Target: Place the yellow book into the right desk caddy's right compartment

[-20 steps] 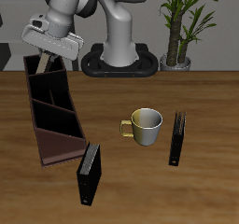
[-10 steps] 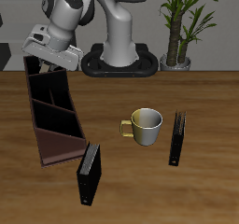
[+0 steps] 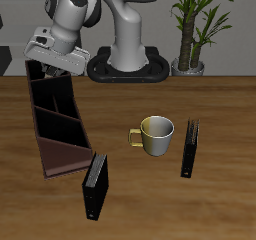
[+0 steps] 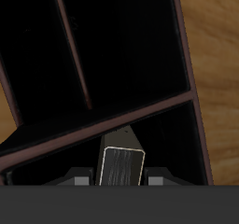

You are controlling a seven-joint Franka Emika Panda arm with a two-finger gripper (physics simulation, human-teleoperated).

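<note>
The gripper (image 4: 121, 179) grips the yellow book (image 4: 121, 165) between its fingers, hanging it end-down just inside the right compartment (image 4: 163, 139) of the right desk caddy (image 3: 55, 119). A likely risk is that the tilted book catches the divider below the gripper and tips into the middle cell.

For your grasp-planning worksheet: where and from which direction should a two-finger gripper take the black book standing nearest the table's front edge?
Grip the black book near its top edge, descending from above with the fingers across its two broad covers. It stands upright and thin, so only the narrow thickness fits between the fingers, and the top is unobstructed.
</note>
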